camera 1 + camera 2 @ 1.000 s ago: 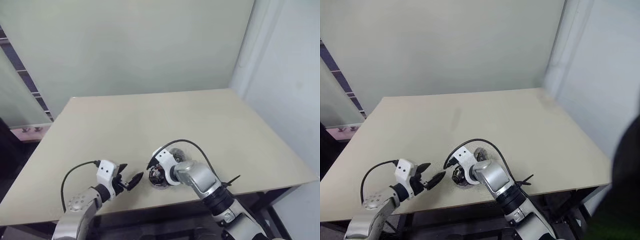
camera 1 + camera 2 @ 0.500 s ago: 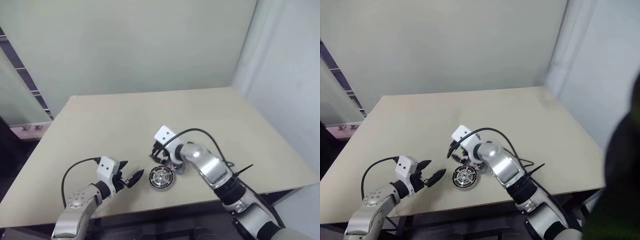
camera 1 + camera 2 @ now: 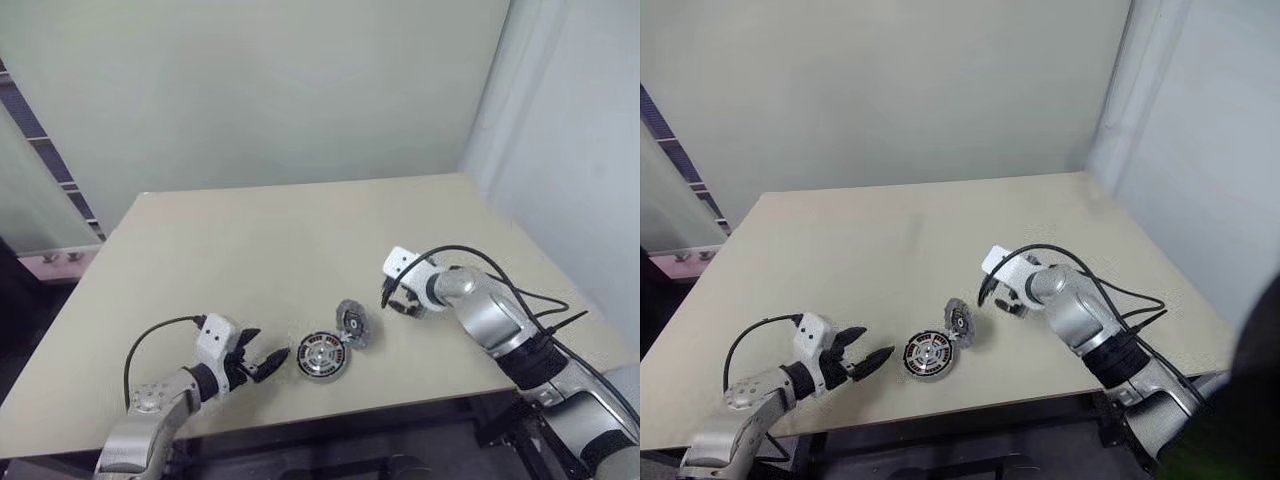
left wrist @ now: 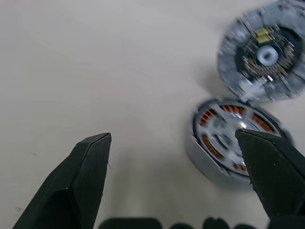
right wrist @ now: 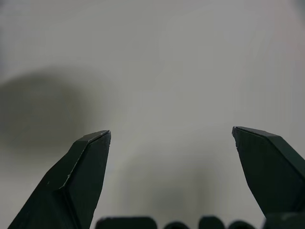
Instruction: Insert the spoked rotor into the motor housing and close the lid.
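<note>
The motor housing (image 3: 322, 357) lies flat near the table's front edge, its silver rim (image 4: 199, 153) ringing copper windings. The silver spoked rotor (image 4: 228, 128) sits inside it. The lid (image 3: 352, 323), a grey disc with circuitry on its inner face (image 4: 264, 57), stands tilted open at the housing's far right side. My left gripper (image 3: 268, 364) is open just left of the housing, pointing at it, one finger (image 4: 267, 176) overlapping its edge in the left wrist view. My right gripper (image 3: 397, 300) is open and empty over bare table, well right of the lid.
The beige table (image 3: 300, 240) stretches far behind the parts. Its front edge runs close below the housing, and its right edge lies beyond my right arm. A black cable (image 3: 480, 262) loops over the right forearm.
My right gripper has pulled away from the housing, up and to the right, with its fingers wider apart. The housing with the rotor and the raised lid now show uncovered. The left gripper stayed.
</note>
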`<action>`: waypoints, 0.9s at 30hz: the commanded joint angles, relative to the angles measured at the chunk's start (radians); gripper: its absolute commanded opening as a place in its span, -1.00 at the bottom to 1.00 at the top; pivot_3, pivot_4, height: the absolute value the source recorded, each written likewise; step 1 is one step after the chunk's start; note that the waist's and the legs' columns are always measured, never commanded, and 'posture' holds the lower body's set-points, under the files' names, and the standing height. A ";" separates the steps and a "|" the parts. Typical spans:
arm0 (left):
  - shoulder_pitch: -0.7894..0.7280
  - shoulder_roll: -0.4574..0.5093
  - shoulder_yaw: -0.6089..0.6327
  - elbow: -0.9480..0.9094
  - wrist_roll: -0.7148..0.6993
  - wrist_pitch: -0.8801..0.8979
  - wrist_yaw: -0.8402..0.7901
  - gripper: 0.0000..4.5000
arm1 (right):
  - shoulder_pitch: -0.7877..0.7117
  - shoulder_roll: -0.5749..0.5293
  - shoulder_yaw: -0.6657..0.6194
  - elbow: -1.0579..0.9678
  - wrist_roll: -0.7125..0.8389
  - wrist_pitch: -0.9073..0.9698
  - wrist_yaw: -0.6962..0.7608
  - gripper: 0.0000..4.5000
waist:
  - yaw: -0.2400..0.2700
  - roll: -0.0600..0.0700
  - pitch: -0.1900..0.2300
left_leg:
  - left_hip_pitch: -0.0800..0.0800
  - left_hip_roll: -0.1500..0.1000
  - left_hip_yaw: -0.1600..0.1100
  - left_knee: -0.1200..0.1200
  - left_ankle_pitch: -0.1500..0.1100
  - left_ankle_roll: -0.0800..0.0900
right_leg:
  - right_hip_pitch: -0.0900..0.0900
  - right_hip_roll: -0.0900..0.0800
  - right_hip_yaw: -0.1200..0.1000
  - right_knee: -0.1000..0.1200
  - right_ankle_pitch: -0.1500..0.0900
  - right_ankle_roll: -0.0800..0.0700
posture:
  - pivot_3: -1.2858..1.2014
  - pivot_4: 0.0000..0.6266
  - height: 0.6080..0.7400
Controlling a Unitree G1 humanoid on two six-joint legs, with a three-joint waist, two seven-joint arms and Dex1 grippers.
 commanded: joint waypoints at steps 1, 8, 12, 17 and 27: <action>0.006 0.037 -0.010 -0.058 -0.029 0.050 -0.040 1.00 | 0.019 0.054 -0.016 -0.085 0.049 0.022 0.024 0.98 | 0.000 0.000 0.000 | 0.000 0.000 0.000 0.000 0.000 0.000 | 0.000 0.000 0.000 0.000 0.000 0.000 | 0.03 -1.00 1.00; 0.005 0.052 -0.010 -0.066 -0.044 0.098 -0.062 1.00 | 0.069 0.194 -0.022 -0.073 0.092 0.007 -0.013 0.98 | 0.002 0.000 0.000 | 0.000 0.000 0.000 0.004 0.000 0.000 | 0.001 0.000 0.000 0.000 0.000 0.000 | 0.03 -1.00 1.00; 0.007 0.059 -0.017 -0.071 -0.050 0.115 -0.076 1.00 | 0.095 0.261 -0.004 -0.037 0.103 -0.020 -0.033 0.98 | 0.001 0.000 0.000 | 0.000 0.000 0.000 0.005 0.000 0.000 | 0.001 0.000 0.000 0.001 0.000 0.000 | 0.03 -1.00 1.00; 0.009 0.062 -0.031 -0.071 -0.044 0.115 -0.085 1.00 | 0.111 0.296 0.019 0.020 0.098 -0.056 -0.041 0.98 | 0.002 0.000 0.000 | 0.000 0.001 0.000 0.004 0.000 0.000 | 0.001 0.000 0.000 0.001 0.000 0.000 | 0.03 -1.00 1.00; 0.018 0.061 -0.057 -0.061 -0.026 0.087 -0.100 1.00 | 0.158 0.317 0.012 0.075 0.138 -0.162 -0.012 0.98 | 0.001 0.000 0.000 | 0.000 0.000 0.000 0.004 0.000 0.000 | 0.001 0.000 0.001 0.002 0.000 0.000 | 0.03 -1.00 1.00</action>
